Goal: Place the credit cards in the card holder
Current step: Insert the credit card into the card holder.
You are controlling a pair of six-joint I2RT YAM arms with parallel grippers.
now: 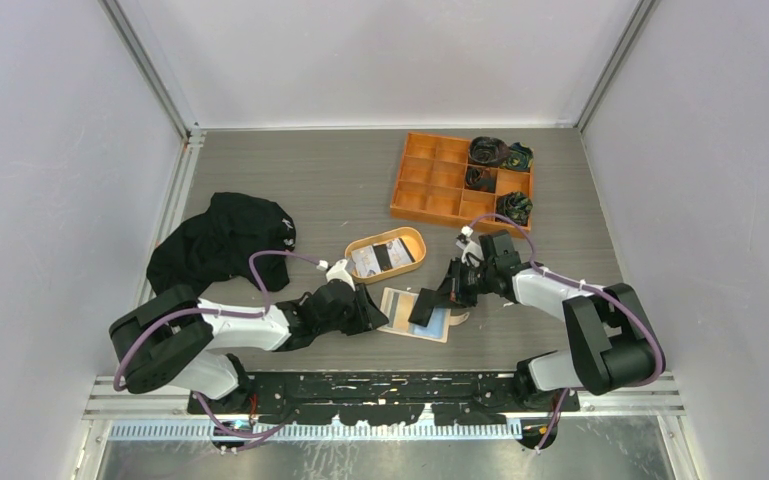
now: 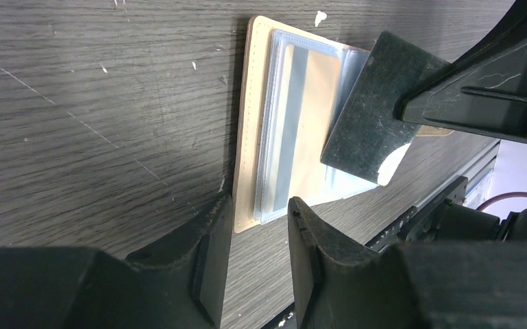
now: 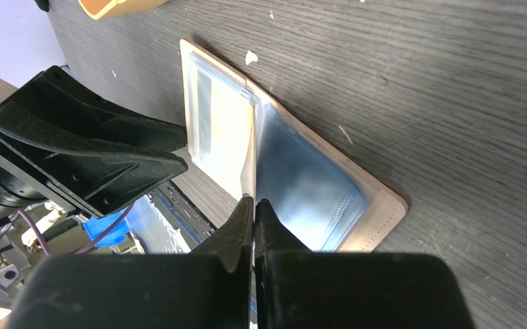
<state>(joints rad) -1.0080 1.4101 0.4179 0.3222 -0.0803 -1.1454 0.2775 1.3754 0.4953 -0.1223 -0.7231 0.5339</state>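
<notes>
Clear plastic sleeves point(image 2: 295, 103) in the open card holder point(image 2: 250, 137) looked floppy; I judged the dark card point(image 2: 366, 113) could snag a sleeve edge and buckle. The right gripper point(image 3: 253, 203) was clamped on that card over the holder. The left gripper point(image 2: 257, 209) stood part-open astride the holder's corner on the table point(image 2: 75, 103).

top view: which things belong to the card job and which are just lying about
job: card holder, lying open; dark card held by the right gripper; more cards in the oval tray
lying about: black cloth; orange compartment box with dark rolled bundles
</notes>
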